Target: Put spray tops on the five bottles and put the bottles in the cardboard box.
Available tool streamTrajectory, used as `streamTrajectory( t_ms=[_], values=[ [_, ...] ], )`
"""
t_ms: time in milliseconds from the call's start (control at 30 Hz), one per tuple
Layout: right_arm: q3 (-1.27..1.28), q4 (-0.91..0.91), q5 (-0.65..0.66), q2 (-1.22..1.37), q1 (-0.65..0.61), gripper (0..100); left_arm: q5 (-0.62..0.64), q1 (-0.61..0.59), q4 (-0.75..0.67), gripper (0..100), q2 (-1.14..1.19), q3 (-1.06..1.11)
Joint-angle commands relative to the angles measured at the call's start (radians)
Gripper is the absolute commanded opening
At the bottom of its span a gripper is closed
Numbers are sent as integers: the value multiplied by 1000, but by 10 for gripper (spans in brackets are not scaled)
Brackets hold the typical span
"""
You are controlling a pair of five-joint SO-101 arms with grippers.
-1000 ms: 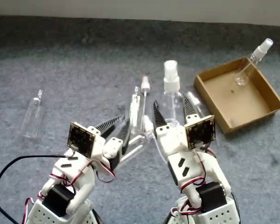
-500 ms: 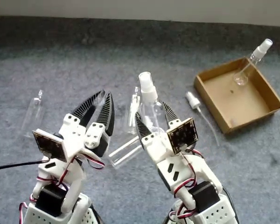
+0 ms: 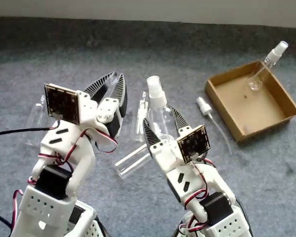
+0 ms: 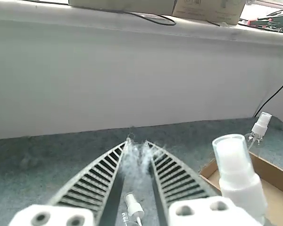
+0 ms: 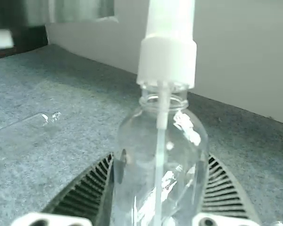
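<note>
Okay, sweeping from the left: five bottles in all on the grey carpet (image 3: 64, 49), and I count four spray tops.

The far-left bottle (image 3: 33, 123) lies bare on its side, partly behind the raised left arm. The left gripper (image 3: 117, 75) hangs high over the carpet, drawn in narrow, tips nearly touching. Down between its fingers (image 4: 96, 181), the left wrist view catches one small spray top (image 4: 132, 205) on the carpet.

Between the two arms, bottle two, the lying bottle (image 3: 133, 160), is flat and uncapped. Just beyond it is the slim bottle (image 3: 142, 113), also clear.

The right gripper (image 3: 160, 123) is clamped around the round bottle (image 5: 160, 155), holding it upright. Its white spray top (image 3: 155, 91) sits above the neck, with the collar just shy of the rim and the dip tube running down inside.

Further right, a loose spray top (image 3: 203, 105) lies on the carpet, its tube trailing toward the arms, just beside the cardboard box (image 3: 237, 96).

In the box is the boxed bottle (image 3: 259, 76), tilted, its own top (image 3: 277, 51) poking out over the far corner.
</note>
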Motion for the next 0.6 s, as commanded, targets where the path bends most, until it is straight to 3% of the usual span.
streamTrajectory(
  t_ms=[0,300,567],
  values=[
    [-10,4,8,-16,-10,177,-8,-4,2,5,133,-165],
    [-4,5,9,-16,-10,177,-8,-4,0,5,421,-369],
    [77,-1,11,-18,-10,177,-8,-5,-15,5,533,-473]
  ],
)
